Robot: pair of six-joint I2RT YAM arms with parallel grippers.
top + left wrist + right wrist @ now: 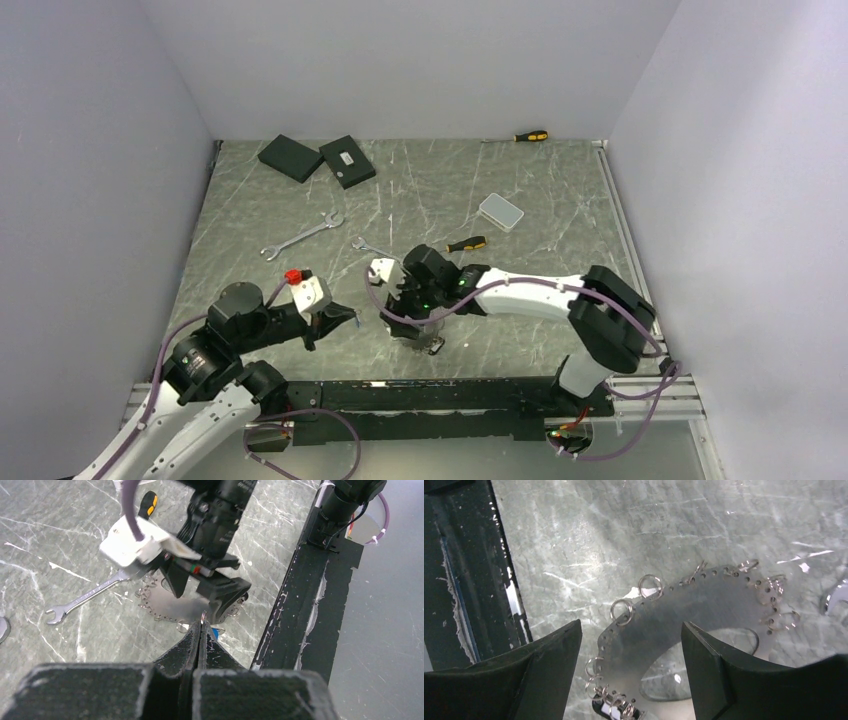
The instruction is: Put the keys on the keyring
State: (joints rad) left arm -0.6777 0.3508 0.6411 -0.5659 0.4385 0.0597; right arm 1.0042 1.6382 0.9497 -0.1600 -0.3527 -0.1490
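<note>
Seen from above, the far key (300,236) lies on the surface (450,190) at 11 o'clock from the left tool (201,626). That tool is closed, seemingly pinching a small ring in mid-air. The near key (370,245), axis 10-to-4, sits at 11 o'clock from the right tool (631,625), the nearer one, which gapes empty over the keyring.

Long silver key (301,237), shorter key (372,247) nearby, both flat, grey perforated keyring (704,605), small rings at rim
</note>
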